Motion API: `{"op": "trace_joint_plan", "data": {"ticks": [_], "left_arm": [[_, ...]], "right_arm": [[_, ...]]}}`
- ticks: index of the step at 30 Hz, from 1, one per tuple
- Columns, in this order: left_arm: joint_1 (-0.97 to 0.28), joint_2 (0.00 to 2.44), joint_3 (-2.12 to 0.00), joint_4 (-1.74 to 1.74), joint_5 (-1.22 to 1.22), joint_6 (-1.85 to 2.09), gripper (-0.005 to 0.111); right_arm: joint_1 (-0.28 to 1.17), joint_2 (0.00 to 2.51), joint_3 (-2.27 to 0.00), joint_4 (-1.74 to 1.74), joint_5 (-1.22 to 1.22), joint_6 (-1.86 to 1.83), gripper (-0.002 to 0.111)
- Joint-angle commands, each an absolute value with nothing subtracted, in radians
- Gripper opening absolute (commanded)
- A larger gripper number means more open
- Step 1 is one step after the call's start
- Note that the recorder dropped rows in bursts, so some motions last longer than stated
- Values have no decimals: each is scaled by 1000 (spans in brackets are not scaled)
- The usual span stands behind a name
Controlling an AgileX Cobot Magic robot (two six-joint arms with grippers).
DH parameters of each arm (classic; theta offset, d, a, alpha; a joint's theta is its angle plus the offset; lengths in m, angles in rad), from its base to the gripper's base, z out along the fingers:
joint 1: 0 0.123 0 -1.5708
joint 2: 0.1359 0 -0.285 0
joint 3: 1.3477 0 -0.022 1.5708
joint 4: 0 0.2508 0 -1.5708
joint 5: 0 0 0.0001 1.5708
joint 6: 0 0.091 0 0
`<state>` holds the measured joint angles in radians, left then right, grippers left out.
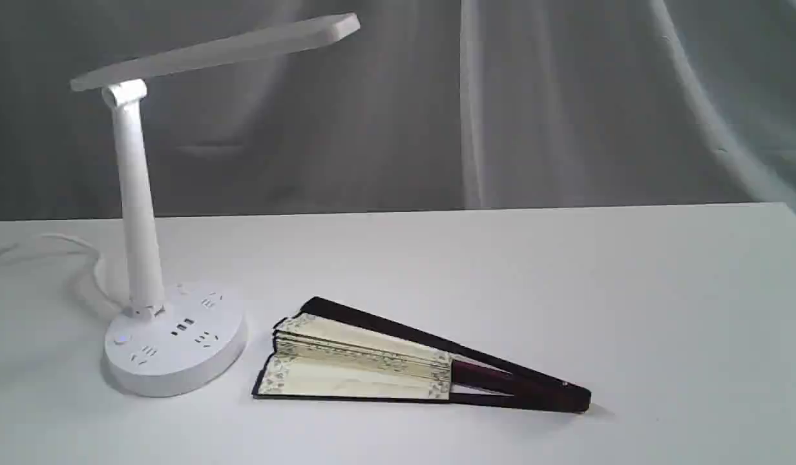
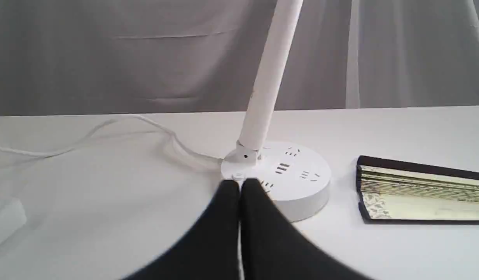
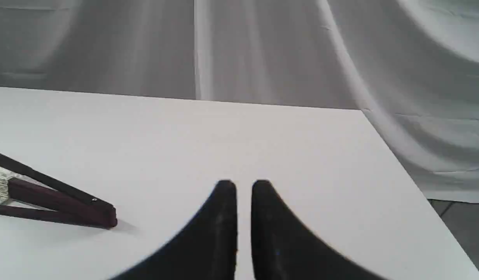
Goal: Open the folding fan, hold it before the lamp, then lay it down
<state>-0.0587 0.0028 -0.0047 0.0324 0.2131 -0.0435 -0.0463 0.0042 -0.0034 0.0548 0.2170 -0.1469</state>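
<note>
folding fan (image 1: pixel 372 361) is laid half-folded on the bench (image 1: pixel 566 271), just right of the lamp (image 1: pixel 136 213) (pivot pointing right) | left fingers (image 2: pixel 224 217) are clenched, empty | right fingers (image 3: pixel 220 225) are held slightly parted, empty

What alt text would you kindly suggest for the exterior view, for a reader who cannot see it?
A slightly spread folding fan lies on a white table, its cream leaf toward a white desk lamp standing close on the left, its dark handle end pointing right. Grey cloth hangs behind.
</note>
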Motion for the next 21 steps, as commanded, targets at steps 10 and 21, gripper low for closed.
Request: {"op": "trace_joint_plan", "data": {"ticks": [10,21], "left_arm": [[-56,0,0,-6,203,-55,0],[-56,0,0,-20,121,-82,0]], "right_arm": [[-44,0,0,57,215,-148,7],[-44,0,0,142,88,-150,7]]}}
